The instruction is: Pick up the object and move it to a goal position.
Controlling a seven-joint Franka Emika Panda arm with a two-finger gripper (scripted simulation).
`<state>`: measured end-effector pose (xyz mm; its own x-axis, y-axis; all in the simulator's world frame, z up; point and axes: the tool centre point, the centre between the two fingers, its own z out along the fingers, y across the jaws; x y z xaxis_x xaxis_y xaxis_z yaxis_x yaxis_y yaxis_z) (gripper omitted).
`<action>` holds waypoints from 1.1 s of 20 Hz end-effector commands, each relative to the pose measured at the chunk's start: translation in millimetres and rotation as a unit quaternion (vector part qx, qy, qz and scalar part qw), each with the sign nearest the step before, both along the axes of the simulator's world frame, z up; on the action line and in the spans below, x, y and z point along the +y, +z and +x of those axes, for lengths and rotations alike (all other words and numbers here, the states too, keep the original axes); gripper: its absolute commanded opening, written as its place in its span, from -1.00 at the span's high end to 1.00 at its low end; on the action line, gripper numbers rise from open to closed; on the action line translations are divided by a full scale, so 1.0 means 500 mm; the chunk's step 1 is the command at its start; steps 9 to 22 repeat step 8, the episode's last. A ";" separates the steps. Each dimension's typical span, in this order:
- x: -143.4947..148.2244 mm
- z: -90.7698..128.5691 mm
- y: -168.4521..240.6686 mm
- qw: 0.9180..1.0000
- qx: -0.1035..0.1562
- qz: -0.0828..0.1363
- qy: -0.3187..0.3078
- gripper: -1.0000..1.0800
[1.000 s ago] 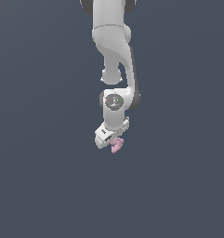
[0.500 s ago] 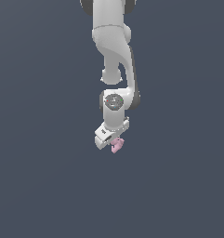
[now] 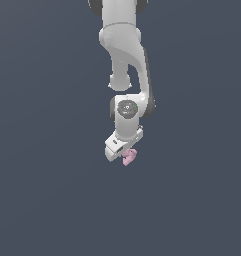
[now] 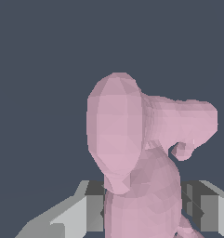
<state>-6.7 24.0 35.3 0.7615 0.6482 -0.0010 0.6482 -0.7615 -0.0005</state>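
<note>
The white gripper (image 3: 123,151) hangs tilted at the arm's tip, its jaws closed on the pale-pink lumpy object (image 3: 129,157), which juts from them toward the exterior view's lower right, long axis running outward from the grey fingers (image 4: 92,211).

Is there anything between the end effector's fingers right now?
Yes: the pink object sits between the end effector fingers. The wrist view shows it best; in the exterior view it pokes out below the end effector.
</note>
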 end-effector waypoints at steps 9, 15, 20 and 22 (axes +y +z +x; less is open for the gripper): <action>0.039 0.031 0.037 1.000 0.000 0.000 0.000 1.00; 0.039 0.031 0.037 1.000 0.000 0.000 0.000 1.00; 0.039 0.031 0.037 1.000 0.000 0.000 0.000 1.00; 0.039 0.031 0.037 1.000 0.000 0.000 0.000 1.00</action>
